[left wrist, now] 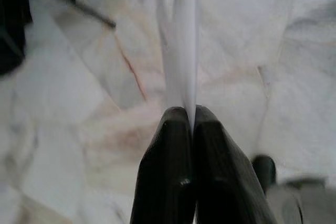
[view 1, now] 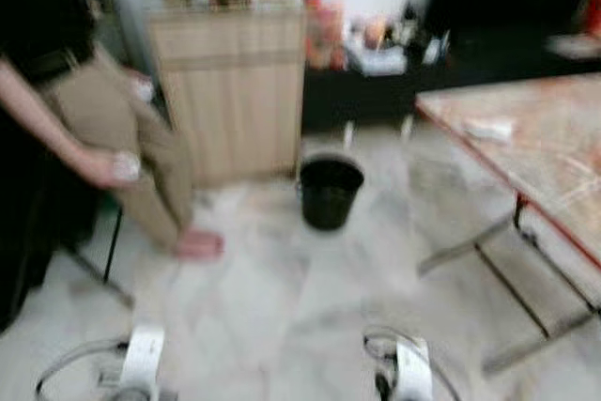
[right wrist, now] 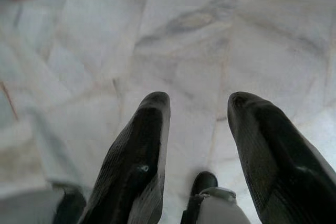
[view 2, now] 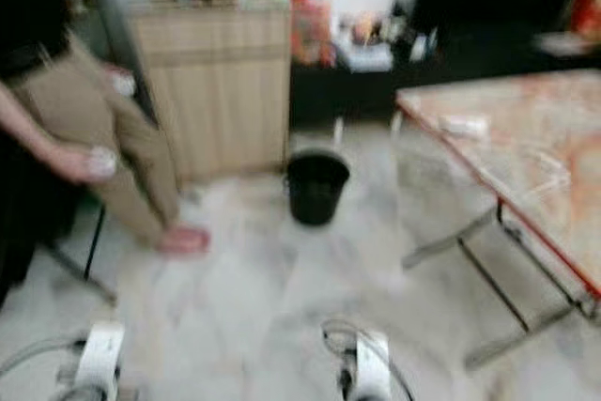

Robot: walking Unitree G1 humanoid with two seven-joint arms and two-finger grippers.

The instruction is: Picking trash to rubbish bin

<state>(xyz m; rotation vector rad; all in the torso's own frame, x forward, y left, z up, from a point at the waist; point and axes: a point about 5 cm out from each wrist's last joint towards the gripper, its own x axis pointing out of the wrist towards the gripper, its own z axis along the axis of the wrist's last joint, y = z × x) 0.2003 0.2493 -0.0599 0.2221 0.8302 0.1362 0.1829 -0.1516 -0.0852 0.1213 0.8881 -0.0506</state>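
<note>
Head views were blurred. A black rubbish bin (view 1: 330, 192) stood upright on the pale marbled floor (view 1: 282, 298), just in front of a light wooden cabinet (view 1: 230, 91) and near the corner of a table (view 1: 535, 138) with a reddish edge and folding metal legs. A small white scrap (view 1: 490, 128) lay on the tabletop near that corner; what it was could not be made out. Behind the bin, a dark low shelf (view 1: 376, 91) carried assorted clutter, too smeared to identify.

A person (view 1: 103, 110) in a dark top and tan trousers stood at the robot's left, beside the cabinet, one bare foot (view 1: 197, 244) on the floor. The person's hand (view 1: 113, 167) held something small and white.

Left gripper (left wrist: 190, 111): black fingers pressed together, pinching a thin white sheet of trash (left wrist: 182, 40) that stood up edge-on from between the tips, over bare floor. In the head view the arm's own white housing showed low at the robot's left, well short of the bin.

Right gripper (right wrist: 198, 100): fingers spread apart, nothing between them, pointing down at marbled floor. A pinkish blur sat at one corner of that wrist view, not identifiable. Both arms sat low at the near edge of the head views, well apart from the bin.
</note>
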